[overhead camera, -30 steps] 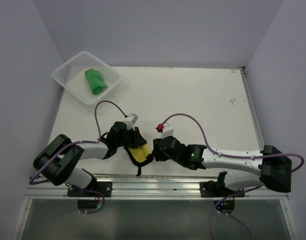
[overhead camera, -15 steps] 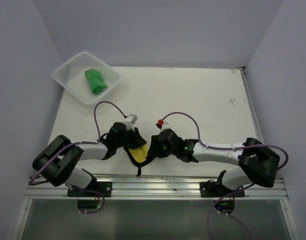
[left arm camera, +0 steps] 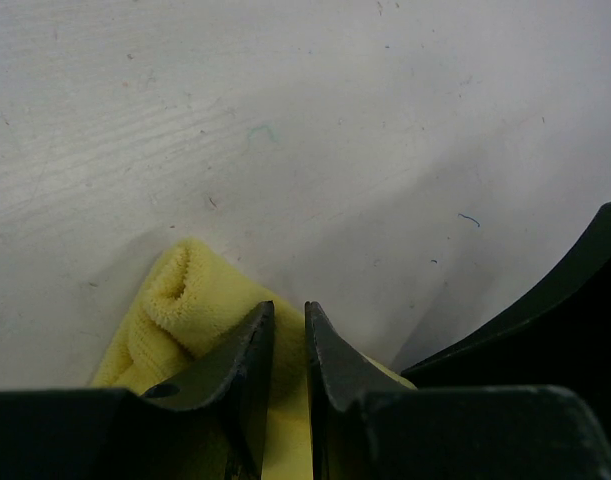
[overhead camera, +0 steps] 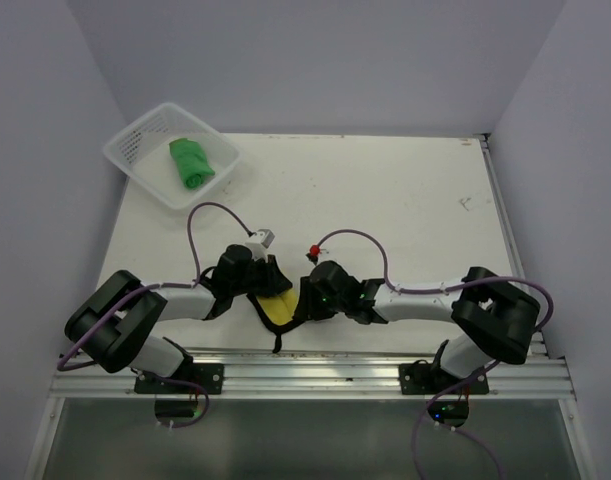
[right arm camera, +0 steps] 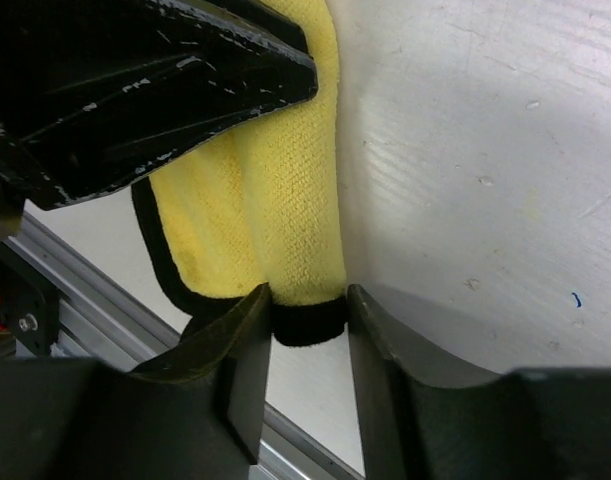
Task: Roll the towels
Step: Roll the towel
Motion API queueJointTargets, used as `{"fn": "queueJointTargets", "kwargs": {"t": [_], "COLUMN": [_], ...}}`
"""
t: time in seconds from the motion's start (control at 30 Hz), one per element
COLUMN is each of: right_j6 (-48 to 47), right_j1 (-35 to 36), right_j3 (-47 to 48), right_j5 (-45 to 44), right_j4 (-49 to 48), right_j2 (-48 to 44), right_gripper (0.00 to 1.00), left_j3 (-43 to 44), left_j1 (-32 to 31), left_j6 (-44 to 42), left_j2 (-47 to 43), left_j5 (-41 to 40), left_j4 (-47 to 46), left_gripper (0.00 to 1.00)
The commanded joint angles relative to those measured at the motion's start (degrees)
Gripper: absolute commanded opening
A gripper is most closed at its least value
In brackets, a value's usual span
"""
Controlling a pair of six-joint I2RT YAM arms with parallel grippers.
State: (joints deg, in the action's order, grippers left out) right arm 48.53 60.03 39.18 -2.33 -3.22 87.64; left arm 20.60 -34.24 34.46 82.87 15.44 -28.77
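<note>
The yellow towel with its black edge lies partly rolled near the table's front edge, between both grippers. My left gripper is shut on its upper part; in the left wrist view the jaws stand almost together with yellow cloth pinched between them. My right gripper holds the roll's lower, black-hemmed end; both fingers touch it in the right wrist view. The green towel lies rolled in the white basket at the far left.
The metal rail of the table's front edge runs just below the yellow towel, and shows in the right wrist view. The left gripper's black body is close above the right fingers. Purple cables loop over the table.
My right arm has folded and its gripper come down onto the yellow towel's lower end. My left gripper and the green towel have not moved.
</note>
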Motion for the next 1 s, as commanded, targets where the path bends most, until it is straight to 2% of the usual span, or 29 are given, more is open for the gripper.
{"fn": "queueJointTargets", "kwargs": {"t": [0.0, 0.1, 0.23, 0.3, 0.43, 0.57, 0.7, 0.97], "right_j6": [-0.63, -0.9, -2.65, -4.06, -8.53, -12.4, -11.97, -7.49], "right_j1": [-0.18, -0.18, -0.18, -0.09, 2.01, 6.76, 8.61, 8.61], "right_j3": [0.11, -0.86, -1.91, -2.26, -2.7, -1.92, -1.3, -1.65], "right_j5": [0.22, -0.66, -0.92, -0.84, -3.64, -15.13, -17.8, -20.08], "right_j4": [-1.79, -1.96, -3.63, -3.81, -3.2, 0.32, 1.73, 0.94], "right_j2": [0.96, 0.87, 0.69, 0.52, -0.27, -1.41, -0.28, 0.69], "right_gripper": [0.37, 0.2, 0.05, 0.0, 0.0, 0.0, 0.0, 0.0], "left_j3": [-1.0, -0.74, -0.39, -0.03, 1.11, 2.6, 3.83, 7.96], "left_j1": [0.23, 0.23, 0.23, 0.23, 0.23, 0.23, 0.23, 0.31], "left_j6": [-0.71, -0.8, -1.23, -1.32, -1.59, -1.5, -0.27, -0.18], "left_j2": [-0.17, -0.08, -0.08, -0.08, 0.01, 0.36, -1.13, -13.07], "left_j5": [-0.15, -0.06, -0.06, -0.15, -0.59, -1.03, -0.76, -4.8], "left_j4": [0.56, 0.82, 1.44, 1.7, 2.93, 3.55, 3.99, 13.91], "left_gripper": [0.23, 0.23, 0.23, 0.23, 0.23, 0.23, 0.24, 0.39]}}
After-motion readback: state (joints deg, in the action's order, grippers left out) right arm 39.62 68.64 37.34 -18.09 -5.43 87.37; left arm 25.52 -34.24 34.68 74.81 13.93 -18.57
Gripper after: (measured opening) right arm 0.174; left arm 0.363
